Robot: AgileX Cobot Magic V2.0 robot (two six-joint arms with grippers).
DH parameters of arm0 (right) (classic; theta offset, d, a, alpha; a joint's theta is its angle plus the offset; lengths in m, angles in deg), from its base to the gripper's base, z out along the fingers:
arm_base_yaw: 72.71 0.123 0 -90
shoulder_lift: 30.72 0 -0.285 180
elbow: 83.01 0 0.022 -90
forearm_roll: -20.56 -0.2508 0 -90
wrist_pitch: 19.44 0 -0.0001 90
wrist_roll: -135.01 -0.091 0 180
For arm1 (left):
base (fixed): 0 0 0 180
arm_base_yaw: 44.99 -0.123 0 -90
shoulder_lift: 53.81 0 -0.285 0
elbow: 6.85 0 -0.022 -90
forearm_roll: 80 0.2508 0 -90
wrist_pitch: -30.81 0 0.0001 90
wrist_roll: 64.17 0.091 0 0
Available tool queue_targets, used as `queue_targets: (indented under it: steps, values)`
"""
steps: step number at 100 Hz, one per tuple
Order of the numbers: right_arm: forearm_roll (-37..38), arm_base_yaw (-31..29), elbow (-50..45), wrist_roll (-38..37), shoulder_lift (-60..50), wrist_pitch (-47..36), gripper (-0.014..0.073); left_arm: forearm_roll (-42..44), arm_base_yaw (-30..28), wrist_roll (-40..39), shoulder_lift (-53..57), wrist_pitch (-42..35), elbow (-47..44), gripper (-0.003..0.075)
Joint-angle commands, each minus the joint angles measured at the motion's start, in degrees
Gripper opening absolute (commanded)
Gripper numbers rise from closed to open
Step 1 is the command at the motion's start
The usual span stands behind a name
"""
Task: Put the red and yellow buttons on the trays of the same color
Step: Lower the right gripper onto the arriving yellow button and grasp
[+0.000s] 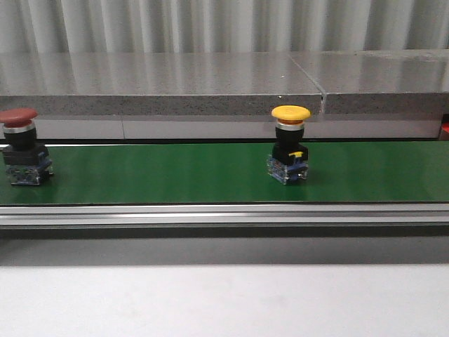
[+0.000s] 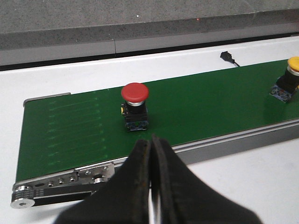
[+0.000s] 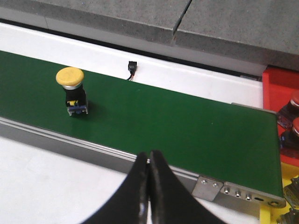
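Observation:
A red button (image 1: pixel 21 144) stands upright at the left end of the green belt (image 1: pixel 175 172); the left wrist view shows the red button (image 2: pixel 135 105) just beyond my left gripper (image 2: pixel 151 141), which is shut and empty over the belt's near rail. A yellow button (image 1: pixel 290 142) stands upright right of the belt's middle, also seen as the yellow button (image 3: pixel 71 89) far from my right gripper (image 3: pixel 149 156), shut and empty at the near rail. A red tray (image 3: pixel 279 93) holding red buttons (image 3: pixel 293 116) lies past the belt's right end. A yellow tray is visible in front of the red tray.
A grey stone ledge (image 1: pixel 210 84) runs behind the belt. The belt's metal rail (image 1: pixel 224 213) fronts a white tabletop (image 1: pixel 224 302). A small black cable plug (image 3: pixel 131 70) lies on the white surface behind the belt. Neither arm shows in the front view.

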Motion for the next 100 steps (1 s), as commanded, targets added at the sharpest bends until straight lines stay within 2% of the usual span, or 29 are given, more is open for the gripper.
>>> queue_targets:
  steps: [1,24,33,43,60,67,85,100]
  values:
    - [0.8,0.1,4.4,0.6,4.9,-1.5,-0.0067,-0.9,0.4,0.1,-0.3,-3.7,1.5,-0.0020]
    - [1.1,0.1,13.0,0.6,18.2,0.4,-0.0063,-0.9,0.4,0.1,-0.3,-3.7,1.5,-0.0020]
    - [-0.1,0.1,16.3,0.6,23.1,1.6,-0.0015,-0.9,0.4,0.1,-0.3,-3.7,1.5,-0.0020]
    - [-2.0,0.1,19.8,0.6,28.0,3.5,0.0130,-0.9,0.4,0.1,-0.3,-3.7,1.5,-0.0020]
    - [-3.3,1.0,25.5,0.6,35.2,6.8,0.0510,-0.9,0.4,0.1,-0.3,-3.7,1.5,-0.0020]
    - [-3.4,1.6,27.9,0.6,38.1,8.7,0.0595,-0.9,0.4,0.1,-0.3,-3.7,1.5,-0.0020]
    - [-4.4,3.6,33.5,0.6,45.4,14.8,0.0601,-0.9,0.4,0.1,-0.3,-3.7,1.5,-0.0020]
    - [-6.6,4.5,37.8,3.6,51.4,20.1,0.0601,-0.9,0.4,0.1,-0.3,-3.7,1.5,-0.0020]
